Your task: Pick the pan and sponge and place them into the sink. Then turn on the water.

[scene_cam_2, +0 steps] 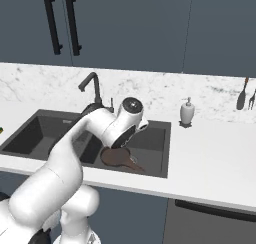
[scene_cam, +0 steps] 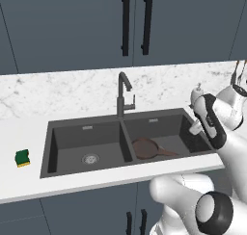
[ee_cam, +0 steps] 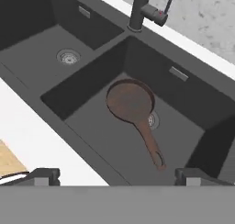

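Already pan [ee_cam: 130, 101] flat in right basin of sink [scene_cam: 48, 147], reddish-brown, thin handle; tool [ee_cam: 117, 176] wide open, empty.

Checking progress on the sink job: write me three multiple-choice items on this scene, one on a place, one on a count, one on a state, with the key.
1. Where is the pan?
A. on the counter beside the sponge
B. in the right basin of the sink
C. in the left basin

2. How many basins does the sink have?
A. one
B. two
C. three

3. How does the gripper stand?
A. open, holding nothing
B. shut on the pan's handle
C. shut on the sponge

Key:
1 B, the pan lies on the floor of the right basin, partly over its drain.
2 B, a centre divider splits the sink into two.
3 A, the finger tips stand wide apart above the basin, and the sponge sits on the counter left of the sink.
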{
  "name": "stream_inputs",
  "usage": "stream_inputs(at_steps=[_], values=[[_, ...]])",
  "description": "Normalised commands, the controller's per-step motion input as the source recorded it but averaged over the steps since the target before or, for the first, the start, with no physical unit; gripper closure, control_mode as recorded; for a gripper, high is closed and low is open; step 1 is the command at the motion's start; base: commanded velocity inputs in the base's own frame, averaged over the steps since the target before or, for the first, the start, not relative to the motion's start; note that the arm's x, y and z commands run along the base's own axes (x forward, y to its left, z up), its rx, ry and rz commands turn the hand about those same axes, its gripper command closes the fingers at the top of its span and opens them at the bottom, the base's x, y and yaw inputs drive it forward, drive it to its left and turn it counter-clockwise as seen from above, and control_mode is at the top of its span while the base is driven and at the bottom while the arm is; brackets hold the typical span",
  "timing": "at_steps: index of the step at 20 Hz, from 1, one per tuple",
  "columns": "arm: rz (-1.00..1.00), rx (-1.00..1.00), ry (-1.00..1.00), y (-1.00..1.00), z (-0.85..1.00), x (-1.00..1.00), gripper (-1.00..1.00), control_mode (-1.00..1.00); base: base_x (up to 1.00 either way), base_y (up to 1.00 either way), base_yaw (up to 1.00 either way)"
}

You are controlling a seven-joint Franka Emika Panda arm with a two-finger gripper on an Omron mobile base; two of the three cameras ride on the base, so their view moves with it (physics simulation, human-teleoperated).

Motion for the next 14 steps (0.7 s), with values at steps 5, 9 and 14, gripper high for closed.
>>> stream_inputs(at_steps=[5,9,14], values=[[-0.26,0.18,-0.15,0.32,0.58,-0.79,-1.00,-1.00,0.00,0.00,0.00],[-0.23,0.16,-0.19,0.61,0.61,-0.50,-1.00,-1.00,0.00,0.00,0.00],[-0.16,0.09,-0.14,1.00,0.13,-0.43,-1.00,-1.00,0.00,0.00,0.00]])
